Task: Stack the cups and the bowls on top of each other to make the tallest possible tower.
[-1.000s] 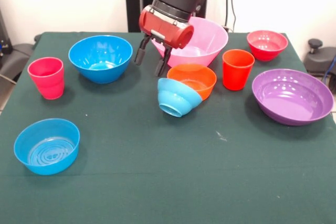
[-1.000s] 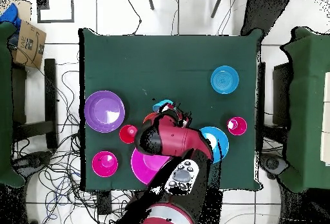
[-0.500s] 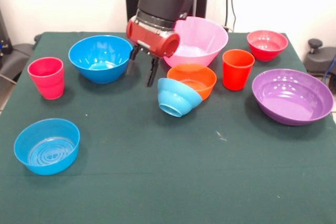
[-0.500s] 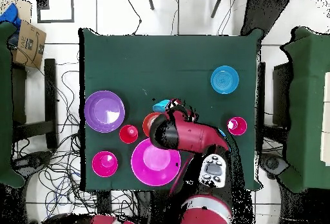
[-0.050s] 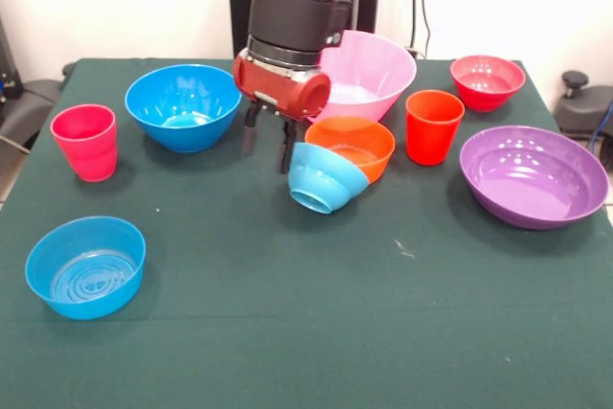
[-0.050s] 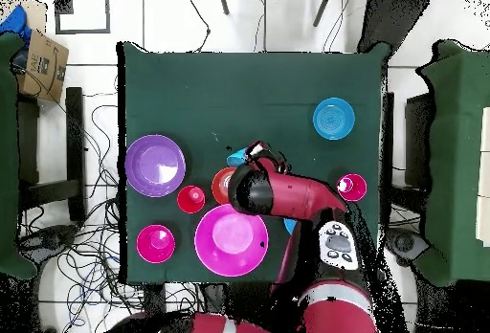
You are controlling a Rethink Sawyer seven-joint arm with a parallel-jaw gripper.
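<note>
Gripper point(image 5: 267, 146) hovers, jaws parted and empty, just left of the tipped light-blue bowl point(image 5: 324, 177) leaning on the orange bowl point(image 5: 352, 144). Next: probably moving over the orange bowl.

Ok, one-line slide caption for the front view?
Open gripper hangs beside tipped light-blue bowl leaning on orange bowl.

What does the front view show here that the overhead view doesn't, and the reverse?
Front only: the light-blue bowl tipped on its side against the orange bowl, the deep blue bowl whole, and the open gripper empty beside them. Overhead only: the floor cables and a cardboard box around the table; the arm hides most of the deep blue bowl. Both: purple bowl, pink bowl, both cups, nothing stacked upright.
</note>
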